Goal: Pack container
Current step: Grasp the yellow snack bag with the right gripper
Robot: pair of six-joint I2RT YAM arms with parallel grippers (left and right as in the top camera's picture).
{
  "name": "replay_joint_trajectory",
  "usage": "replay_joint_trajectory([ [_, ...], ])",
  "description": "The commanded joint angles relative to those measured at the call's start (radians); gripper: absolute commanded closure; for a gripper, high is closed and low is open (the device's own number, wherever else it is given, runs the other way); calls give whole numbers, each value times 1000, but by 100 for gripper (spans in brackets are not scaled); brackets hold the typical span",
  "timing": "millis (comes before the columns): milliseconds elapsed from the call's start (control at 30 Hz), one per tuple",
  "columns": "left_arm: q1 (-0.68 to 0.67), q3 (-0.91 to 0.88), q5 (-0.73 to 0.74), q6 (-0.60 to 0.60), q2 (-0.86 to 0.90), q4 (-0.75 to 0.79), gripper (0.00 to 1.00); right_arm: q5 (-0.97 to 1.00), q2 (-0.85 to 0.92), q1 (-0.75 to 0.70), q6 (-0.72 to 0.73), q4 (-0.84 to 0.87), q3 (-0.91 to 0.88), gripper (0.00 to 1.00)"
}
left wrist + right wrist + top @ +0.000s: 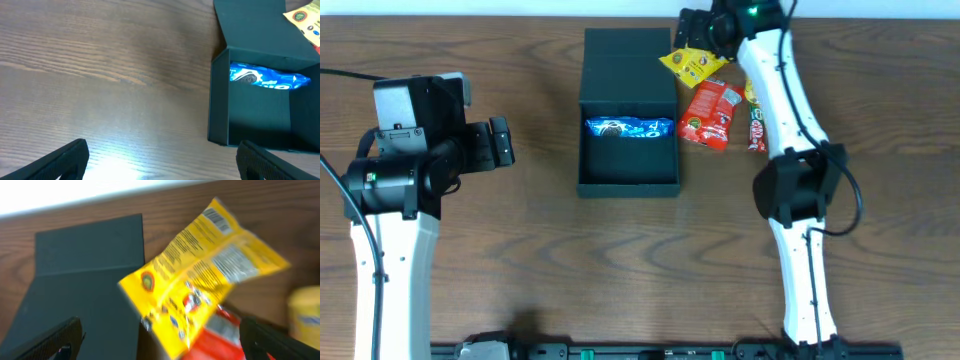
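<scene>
The black container (630,187) stands open at the table's centre, its flap lid (625,60) laid back behind it. A blue packet (628,128) lies inside against the far wall. A yellow packet (692,65) rests on the lid's right edge, overlapping a red packet (710,115). My right gripper (692,38) is open just above the yellow packet (200,265), which looks blurred between my spread fingers (160,345). My left gripper (503,142) is open and empty, left of the container (218,100), over bare wood (160,165). The blue packet (267,80) also shows in the left wrist view.
Another red and yellow packet (757,125) lies right of the red one, partly under my right arm. The table's far edge runs close behind the lid (85,265). Bare wood lies left of and in front of the container.
</scene>
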Motion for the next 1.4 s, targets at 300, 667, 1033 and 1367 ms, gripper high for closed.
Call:
replay_joint_trajectory([
  [300, 2, 10, 3, 18, 8, -19, 5, 180, 125, 2, -105, 206, 10, 1],
  [667, 2, 10, 3, 18, 8, -33, 5, 192, 199, 0, -225, 293, 10, 1],
  [1033, 2, 10, 3, 18, 8, -40, 5, 193, 207, 7, -304, 77, 10, 17],
  [1367, 2, 10, 3, 19, 8, -40, 5, 208, 207, 7, -303, -26, 10, 38],
])
